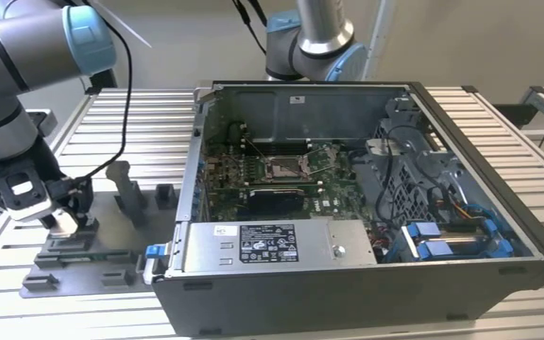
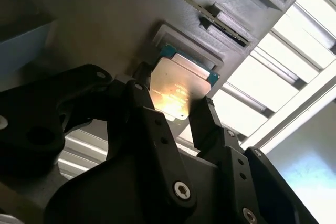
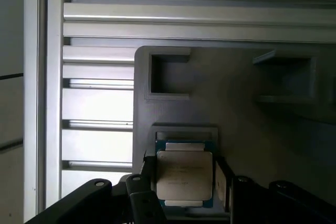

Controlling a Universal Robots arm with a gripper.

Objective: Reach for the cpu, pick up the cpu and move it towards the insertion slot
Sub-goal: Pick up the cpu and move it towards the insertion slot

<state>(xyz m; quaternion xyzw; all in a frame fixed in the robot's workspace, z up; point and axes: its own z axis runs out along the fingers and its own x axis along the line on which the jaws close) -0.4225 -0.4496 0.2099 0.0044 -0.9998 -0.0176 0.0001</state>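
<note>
Cpu (image 3: pixel 185 176) looks light, stiff, fragile; I'd grip its side edges. End effector (image 3: pixel 185 168) stands apart, straddling it.

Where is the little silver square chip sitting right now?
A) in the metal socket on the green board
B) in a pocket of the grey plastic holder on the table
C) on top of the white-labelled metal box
B: the cpu lies in a recess of the grey fixture, outside the computer case.
</note>
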